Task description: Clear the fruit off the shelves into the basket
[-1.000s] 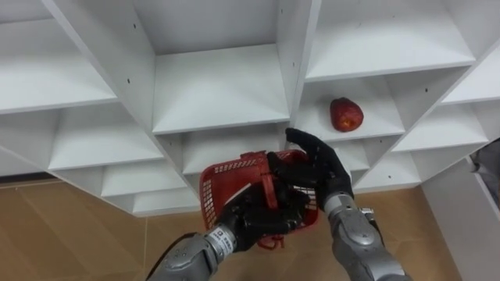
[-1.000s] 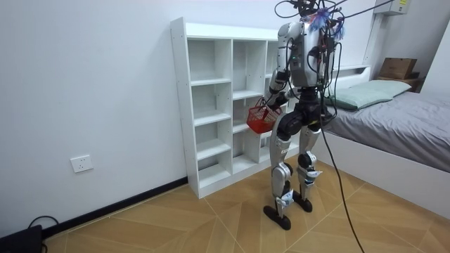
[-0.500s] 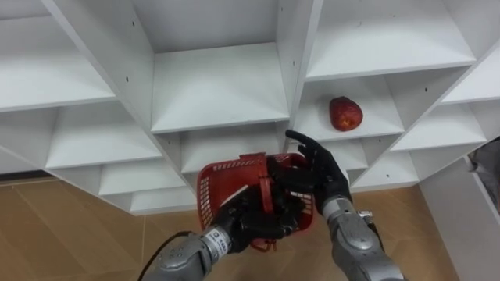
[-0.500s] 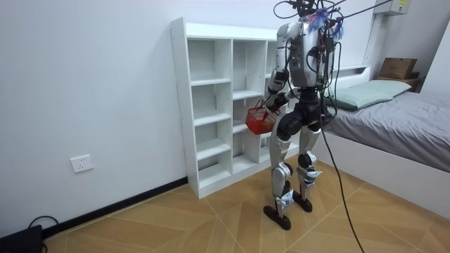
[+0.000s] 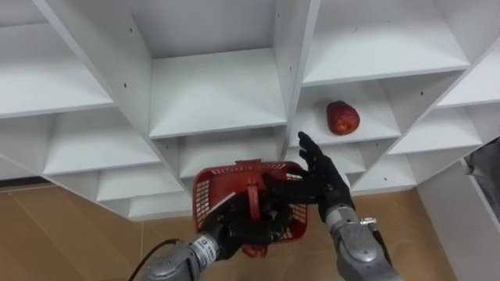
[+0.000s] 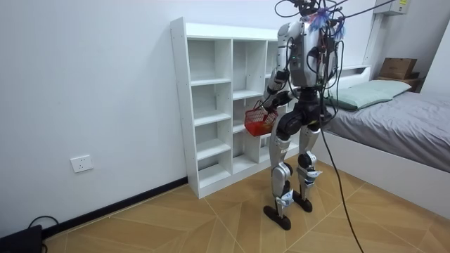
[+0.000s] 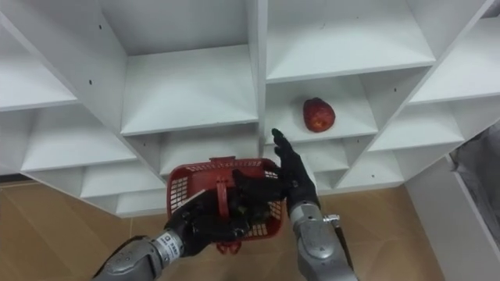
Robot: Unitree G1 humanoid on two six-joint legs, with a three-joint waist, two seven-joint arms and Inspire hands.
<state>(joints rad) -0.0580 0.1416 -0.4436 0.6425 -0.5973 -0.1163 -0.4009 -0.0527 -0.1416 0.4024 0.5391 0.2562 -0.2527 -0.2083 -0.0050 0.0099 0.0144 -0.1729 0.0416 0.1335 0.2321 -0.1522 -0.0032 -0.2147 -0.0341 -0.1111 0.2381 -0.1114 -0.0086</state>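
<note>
I see the robot standing at a white shelf unit (image 5: pixel 211 86). Its left hand (image 5: pixel 234 228) is curled around the handle of a red basket (image 5: pixel 207 191), held low before the shelves. Its right hand (image 5: pixel 320 176) is open, fingers straight, at the basket's right rim. A red apple (image 5: pixel 342 118) sits on the shelf above that hand.

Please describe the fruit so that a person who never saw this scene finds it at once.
Face the white shelf unit. In the compartment right of the central divider, just above the right hand, lies the red fruit. It is roundish and alone on its board, while the red basket hangs from the left hand below.
</note>
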